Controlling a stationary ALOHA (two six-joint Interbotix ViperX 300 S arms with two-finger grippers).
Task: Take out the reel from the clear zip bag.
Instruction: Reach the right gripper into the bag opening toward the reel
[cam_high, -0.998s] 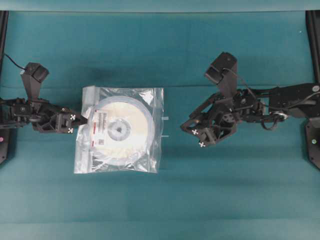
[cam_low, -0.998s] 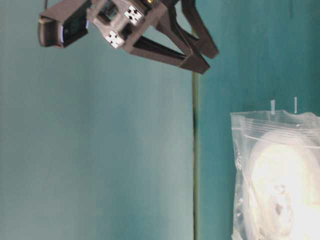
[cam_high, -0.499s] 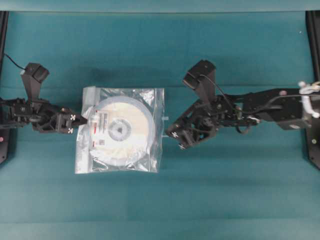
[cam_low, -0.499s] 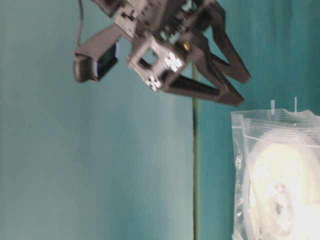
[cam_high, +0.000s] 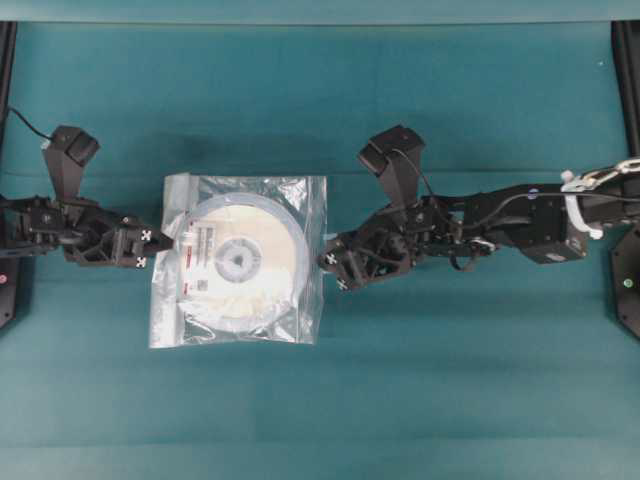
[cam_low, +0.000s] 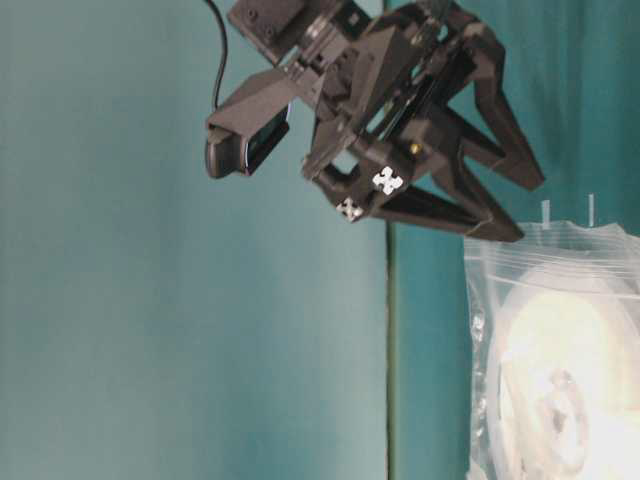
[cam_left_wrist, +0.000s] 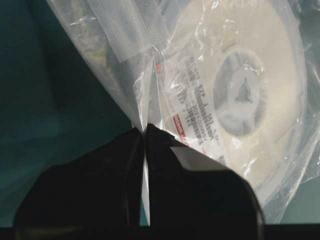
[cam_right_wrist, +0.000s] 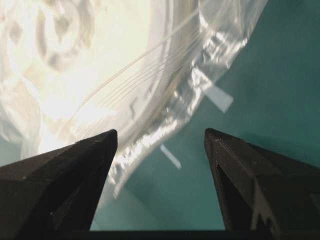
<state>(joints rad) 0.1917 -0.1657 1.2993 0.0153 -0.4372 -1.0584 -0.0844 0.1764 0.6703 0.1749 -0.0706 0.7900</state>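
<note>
From overhead I've got the clear zip bag (cam_high: 240, 260) lying flat on the teal table (cam_high: 320, 410), w/ the reel (cam_high: 238, 262) inside it, label and grey hub facing up. Bag sits between the two arms, closer to the left one.

Left gripper (cam_high: 165, 240) is at the bag's left edge. In the left wrist view its fingers (cam_left_wrist: 165, 150) are pressed together w/ a fold of the bag film pinched between them, so it's clamped on the bag edge, right by the whitish textured strip (cam_left_wrist: 132, 25). The reel's label (cam_left_wrist: 192, 107) is just past the fingertips, under the film; I can't tell if the fingers catch the reel rim too, looks like plastic only.

Right gripper (cam_high: 326, 262) is at the bag's right edge, just beside it. Jaws wide apart, nothing between them. In the right wrist view the left fingertip (cam_right_wrist: 107, 137) is over the bag's crinkled edge and the other is over bare table; whether either tip touches the film I can't tell. In the table-level view the right gripper (cam_low: 520, 210) hangs tilted at the bag's edge, lower finger tip at the bag's corner, contact not clear.

Two small white tape marks (cam_right_wrist: 220, 97) on the table near that edge.
</note>
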